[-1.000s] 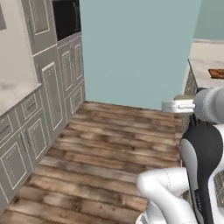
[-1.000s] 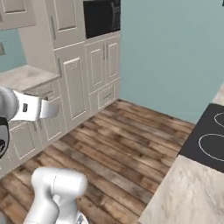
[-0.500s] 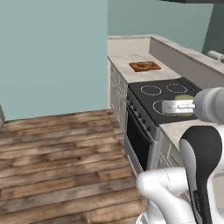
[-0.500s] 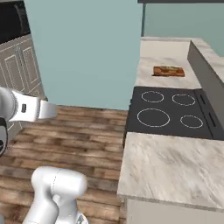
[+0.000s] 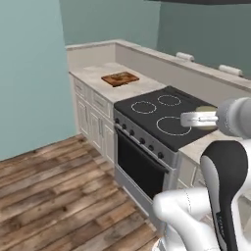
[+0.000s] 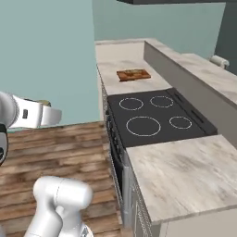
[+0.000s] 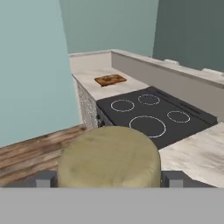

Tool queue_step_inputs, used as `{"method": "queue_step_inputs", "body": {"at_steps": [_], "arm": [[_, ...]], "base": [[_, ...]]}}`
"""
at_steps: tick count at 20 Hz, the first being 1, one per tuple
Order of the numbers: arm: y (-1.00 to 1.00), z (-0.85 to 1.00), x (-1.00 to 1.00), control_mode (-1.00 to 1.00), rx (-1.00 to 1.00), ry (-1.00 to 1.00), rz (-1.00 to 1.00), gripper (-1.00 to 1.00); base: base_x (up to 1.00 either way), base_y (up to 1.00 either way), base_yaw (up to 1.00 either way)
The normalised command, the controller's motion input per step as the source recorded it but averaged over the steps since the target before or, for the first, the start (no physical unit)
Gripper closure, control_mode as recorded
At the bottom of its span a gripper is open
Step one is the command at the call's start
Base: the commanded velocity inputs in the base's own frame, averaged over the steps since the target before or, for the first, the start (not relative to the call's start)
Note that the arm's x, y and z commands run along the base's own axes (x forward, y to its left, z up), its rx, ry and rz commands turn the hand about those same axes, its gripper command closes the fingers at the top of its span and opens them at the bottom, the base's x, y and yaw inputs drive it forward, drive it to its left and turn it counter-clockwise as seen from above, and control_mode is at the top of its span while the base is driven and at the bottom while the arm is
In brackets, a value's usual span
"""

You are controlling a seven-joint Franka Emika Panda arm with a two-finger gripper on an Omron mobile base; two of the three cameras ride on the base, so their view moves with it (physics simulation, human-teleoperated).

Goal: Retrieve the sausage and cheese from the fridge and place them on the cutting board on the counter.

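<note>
The cheese (image 7: 109, 155), a pale tan-yellow chunk, sits between my two dark fingertips (image 7: 43, 178) in the hand view, and the gripper (image 7: 108, 178) is shut on it. From the left base view the gripper (image 5: 188, 119) hangs over the stove's near right corner, a sliver of cheese (image 5: 206, 109) showing behind it. In the right base view the gripper (image 6: 48, 113) is far left, above the floor. The reddish-brown cutting board (image 5: 120, 78) (image 6: 133, 74) (image 7: 110, 79) lies on the marbled counter (image 5: 90, 72) beyond the stove. I cannot make out the sausage. The fridge is out of view.
A black stove top (image 5: 164, 112) (image 6: 152, 115) with ring burners stands between me and the board, its oven front (image 5: 139, 166) facing the wooden floor (image 5: 49, 196). A raised ledge (image 6: 185, 69) runs behind the counter. A teal wall (image 5: 29, 68) stands to the left.
The base has turned, so the whole scene has swung from white cabinets and floor to the stove and the counter with the board. The arm holds the same pose with the cheese.
</note>
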Motion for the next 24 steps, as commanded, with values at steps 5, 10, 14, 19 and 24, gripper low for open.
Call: {"method": "queue_step_inputs", "body": {"at_steps": [5, 10, 14, 19, 24], "arm": [[0.00, 0.00, 0.00, 1.00, 0.00, 0.00, 0.00, 1.00], [0.00, 0.00, 0.00, 1.00, 0.00, 0.00, 0.00, 1.00], [0.00, 0.00, 0.00, 1.00, 0.00, 0.00, 0.00, 1.00], [0.00, 0.00, 0.00, 1.00, 0.00, 0.00, 0.00, 1.00], [0.00, 0.00, 0.00, 1.00, 0.00, 0.00, 0.00, 1.00]], "base": [[0.57, 0.86, -0.59], [0.55, 0.96, -0.54], [0.45, 1.00, -0.48], [0.37, 1.00, -0.47], [0.30, 1.00, -0.43]]}}
